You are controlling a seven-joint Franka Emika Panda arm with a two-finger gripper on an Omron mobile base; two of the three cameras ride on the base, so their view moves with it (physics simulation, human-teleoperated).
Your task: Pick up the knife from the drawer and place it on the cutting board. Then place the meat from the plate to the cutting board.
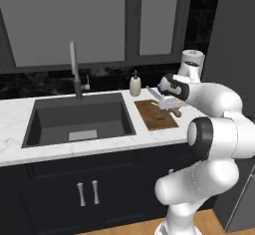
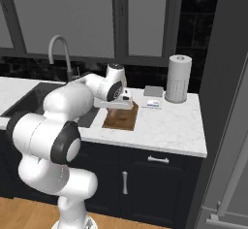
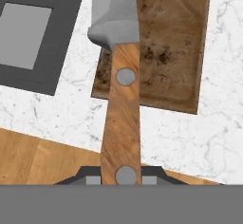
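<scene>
While hovering over the cutting board [image 3: 168, 42], hand [image 1: 170, 103] clamps the knife [image 3: 121, 109] by its wooden handle | blade over board's edge | marble surface [image 3: 190, 137] below.

The cutting board [image 1: 156, 115] lies on the table [image 1: 15, 109] right of the sink [image 1: 79, 122], the knife [image 3: 121, 104] above the board, a soap bottle [image 1: 135, 85] behind it.

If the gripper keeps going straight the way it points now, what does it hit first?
Most likely the cutting board. The gripper, shut on the knife, points down at the board's left part, so the blade would touch wood first. How high it hangs above the board is unclear.
</scene>
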